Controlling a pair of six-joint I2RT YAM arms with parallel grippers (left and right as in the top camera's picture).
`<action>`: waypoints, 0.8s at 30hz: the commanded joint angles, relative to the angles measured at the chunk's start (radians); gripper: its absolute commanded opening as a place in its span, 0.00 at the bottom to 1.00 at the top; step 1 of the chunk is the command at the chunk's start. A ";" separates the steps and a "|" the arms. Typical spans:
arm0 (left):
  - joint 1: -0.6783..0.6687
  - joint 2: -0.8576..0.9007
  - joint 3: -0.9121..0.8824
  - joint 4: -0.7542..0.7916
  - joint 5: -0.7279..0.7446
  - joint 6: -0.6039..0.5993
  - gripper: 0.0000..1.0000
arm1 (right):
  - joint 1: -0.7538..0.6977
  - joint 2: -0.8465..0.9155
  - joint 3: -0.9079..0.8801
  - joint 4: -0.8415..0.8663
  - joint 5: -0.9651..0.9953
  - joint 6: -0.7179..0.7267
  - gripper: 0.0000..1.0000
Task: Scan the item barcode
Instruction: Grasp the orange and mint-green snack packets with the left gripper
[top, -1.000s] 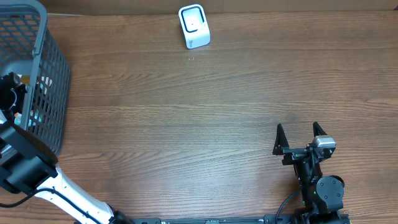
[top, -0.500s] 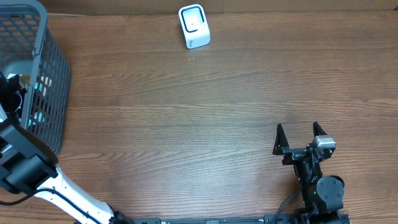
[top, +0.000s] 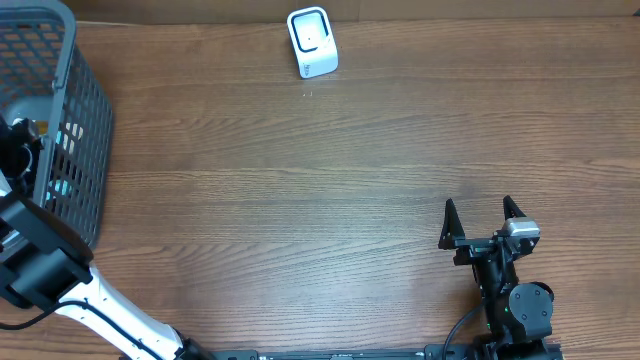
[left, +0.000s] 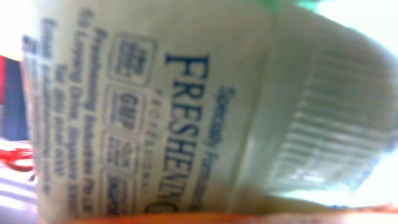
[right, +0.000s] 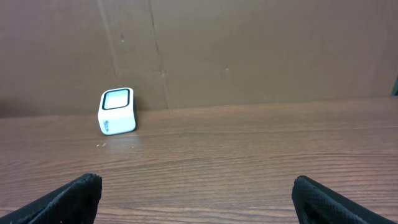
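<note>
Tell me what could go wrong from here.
The white labelled container fills the left wrist view, so the grip cannot be checked; it may slip on lifting.
The left gripper reaches into the grey basket, whose wall could snag the lift.
No barcode shows yet; it may face away from the scanner.

A wooden table fills the overhead view. Its dark brown surface has fine grain running left to right and is lit evenly, with a faint sheen. Behind its far edge stands a plain brown wall — matte, board-like, marked by two vertical seams close together toward the left.
</note>
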 joint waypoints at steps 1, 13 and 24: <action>-0.005 -0.016 0.158 -0.039 0.014 -0.023 0.21 | -0.003 -0.009 -0.011 0.003 -0.005 -0.003 1.00; -0.006 -0.019 0.687 -0.246 0.017 -0.127 0.21 | -0.003 -0.009 -0.011 0.003 -0.005 -0.003 1.00; -0.023 -0.120 0.976 -0.335 0.144 -0.212 0.23 | -0.003 -0.009 -0.011 0.003 -0.005 -0.003 1.00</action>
